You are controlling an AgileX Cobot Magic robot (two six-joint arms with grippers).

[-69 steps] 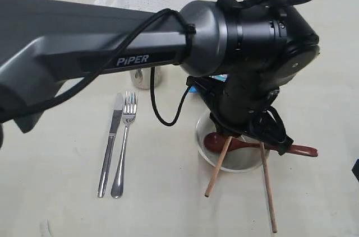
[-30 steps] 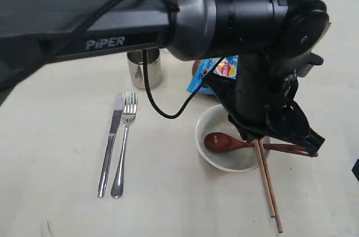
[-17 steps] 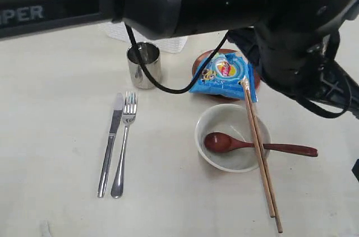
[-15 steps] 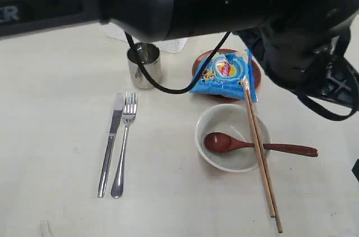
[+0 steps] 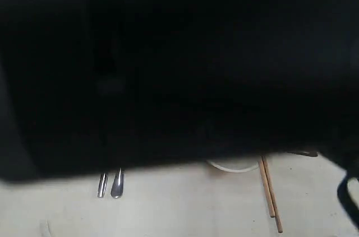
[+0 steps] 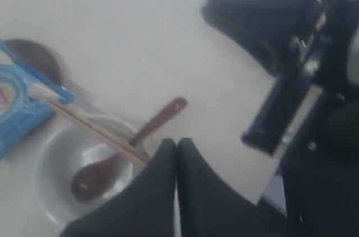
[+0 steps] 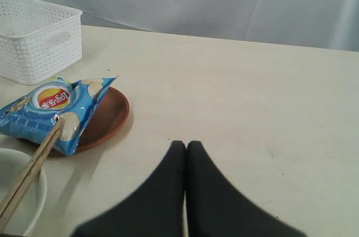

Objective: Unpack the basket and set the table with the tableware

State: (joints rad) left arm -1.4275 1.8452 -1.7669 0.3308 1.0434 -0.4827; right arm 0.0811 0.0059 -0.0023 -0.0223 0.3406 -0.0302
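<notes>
Across the exterior view, a dark arm sits so close to the lens that you get almost nothing but black. Along the lower strip the table point(image 5: 168, 214) shows, with the handle ends of the knife point(image 5: 102, 185) and fork point(image 5: 117, 184) side by side, a sliver of the bowl point(image 5: 230, 167) rim, and the near ends of the two chopsticks point(image 5: 269, 195)

From the left wrist camera, your left gripper point(image 6: 176, 143) hangs above the table just beside the bowl, jaws pressed together on nothing. The wooden spoon point(image 6: 104, 171) lies in the bowl, handle over the rim. The chopsticks cross that rim and reach onto the blue snack packet point(image 6: 17, 111), which lies partly on the brown plate point(image 6: 36, 60)

From the right wrist camera, your right gripper point(image 7: 186, 144) points out low over bare tabletop, jaws closed and empty. Here the packet lies partly on the plate, and the white basket point(image 7: 33, 41) stands near them on the table
</notes>
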